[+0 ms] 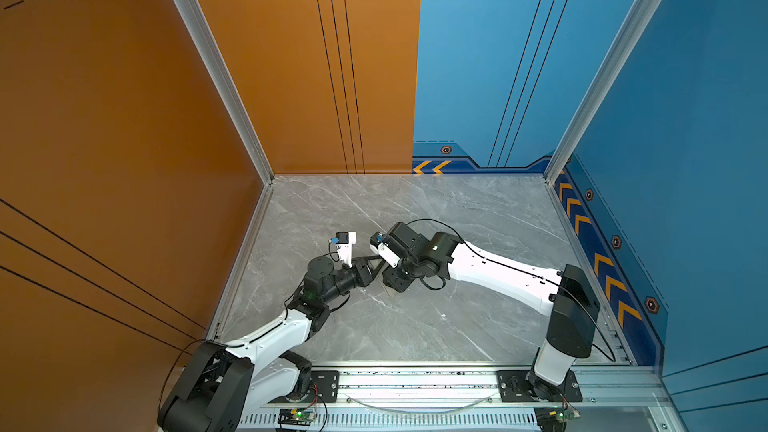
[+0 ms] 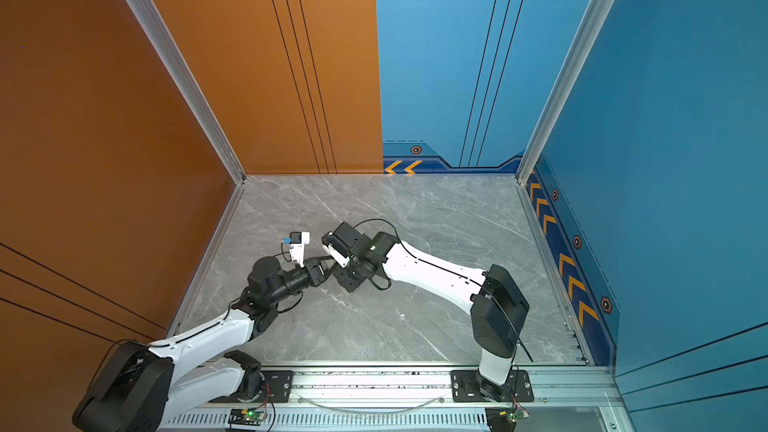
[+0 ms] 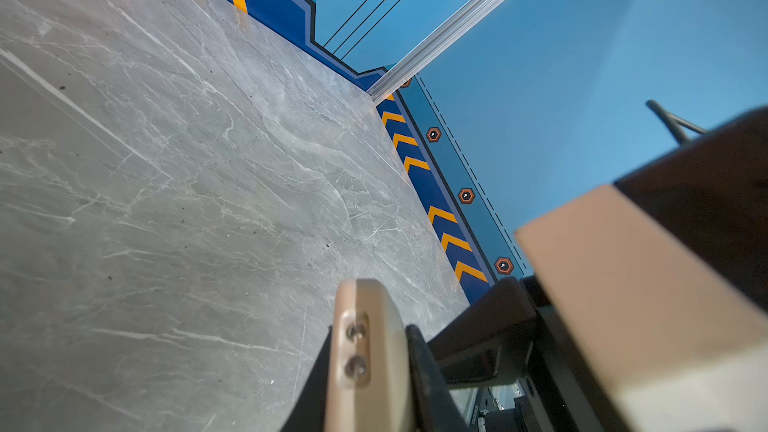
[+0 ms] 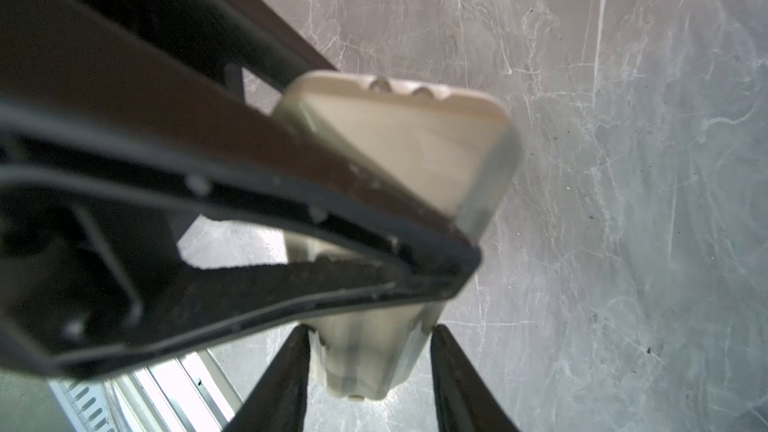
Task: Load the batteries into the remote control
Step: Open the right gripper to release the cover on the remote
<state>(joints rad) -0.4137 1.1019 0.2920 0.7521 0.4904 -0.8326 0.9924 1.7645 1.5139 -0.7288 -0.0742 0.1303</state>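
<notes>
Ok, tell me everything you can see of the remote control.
The remote control is a slim cream-white plastic slab with rounded corners and two small dimples in one end. The left gripper is clamped across it; the right gripper straddles its other end, contact unclear. The side in view is plain.

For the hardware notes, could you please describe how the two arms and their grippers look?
The left arm and right arm have white tapered links, black joint housings, thin black cables. The left gripper and right gripper have black wedge-shaped fingers.
</notes>
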